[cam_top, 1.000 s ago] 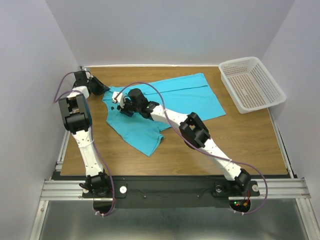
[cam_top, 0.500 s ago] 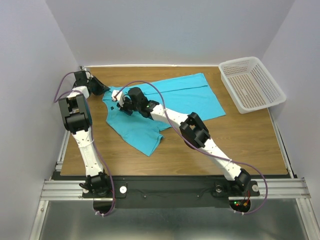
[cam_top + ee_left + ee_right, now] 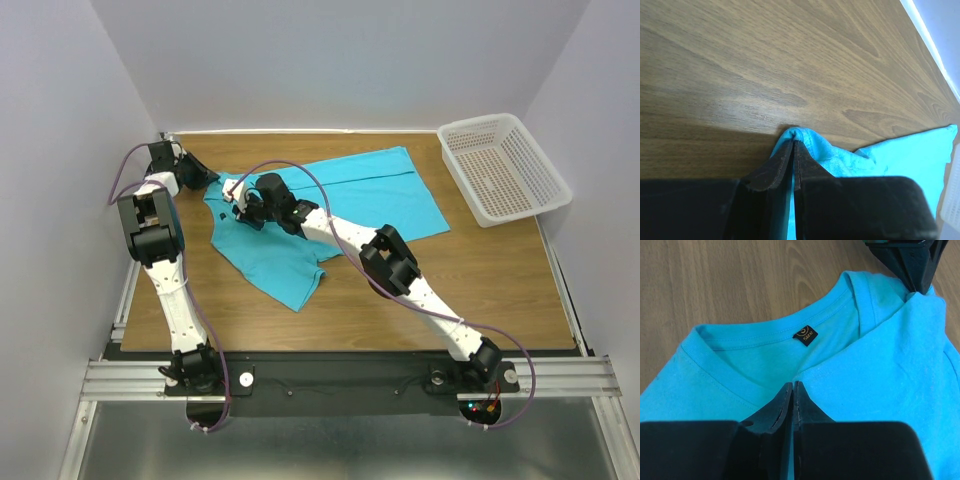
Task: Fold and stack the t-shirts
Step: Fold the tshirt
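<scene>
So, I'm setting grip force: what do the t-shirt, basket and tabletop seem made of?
The t-shirt looks like thin soft knit, probably cotton, matte: ribbed stitched collar, soft creases. The basket is white rigid plastic, perforated. The tabletop shows smooth wood grain; solid wood or laminate, I cannot tell.

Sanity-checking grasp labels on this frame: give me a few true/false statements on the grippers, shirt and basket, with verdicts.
1. The left gripper is shut on the t-shirt. True.
2. The right gripper hangs open over bare wood. False: it is shut on the t-shirt.
3. The basket holds a folded shirt. False: nothing lies in it.
4. The neck label shows in the right wrist view. True.
</scene>
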Motion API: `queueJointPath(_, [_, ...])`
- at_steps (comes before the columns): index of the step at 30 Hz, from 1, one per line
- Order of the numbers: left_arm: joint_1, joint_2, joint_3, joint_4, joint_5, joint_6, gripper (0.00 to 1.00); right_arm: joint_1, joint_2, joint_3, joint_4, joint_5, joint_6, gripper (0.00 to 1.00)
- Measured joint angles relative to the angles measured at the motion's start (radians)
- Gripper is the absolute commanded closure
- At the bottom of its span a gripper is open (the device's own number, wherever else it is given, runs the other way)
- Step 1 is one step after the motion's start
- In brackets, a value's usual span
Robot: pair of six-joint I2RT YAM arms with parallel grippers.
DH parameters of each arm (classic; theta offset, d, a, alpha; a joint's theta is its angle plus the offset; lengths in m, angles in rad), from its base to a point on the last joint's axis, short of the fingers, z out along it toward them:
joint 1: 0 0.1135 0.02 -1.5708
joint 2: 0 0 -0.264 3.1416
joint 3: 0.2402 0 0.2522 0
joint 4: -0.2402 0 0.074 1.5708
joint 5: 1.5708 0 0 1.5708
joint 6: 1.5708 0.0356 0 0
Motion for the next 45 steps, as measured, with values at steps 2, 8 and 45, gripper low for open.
queueJointPath(2, [0.0, 0.001, 0.001, 0.0, 0.002, 0.0, 0.83, 0.0, 0.0, 0.0, 0.0, -0.009, -0.001, 0.94])
queueJointPath(8, [0.0, 0.005, 0.006, 0.0, 0.004, 0.0, 0.83, 0.0, 0.0, -0.002, -0.009, -0.026, -0.004, 0.87])
queueJointPath(45, [0.0, 0.014, 0.018, 0.002, 0.014, 0.0, 0.83, 0.0, -0.011, 0.003, -0.042, -0.106, 0.012, 0.99])
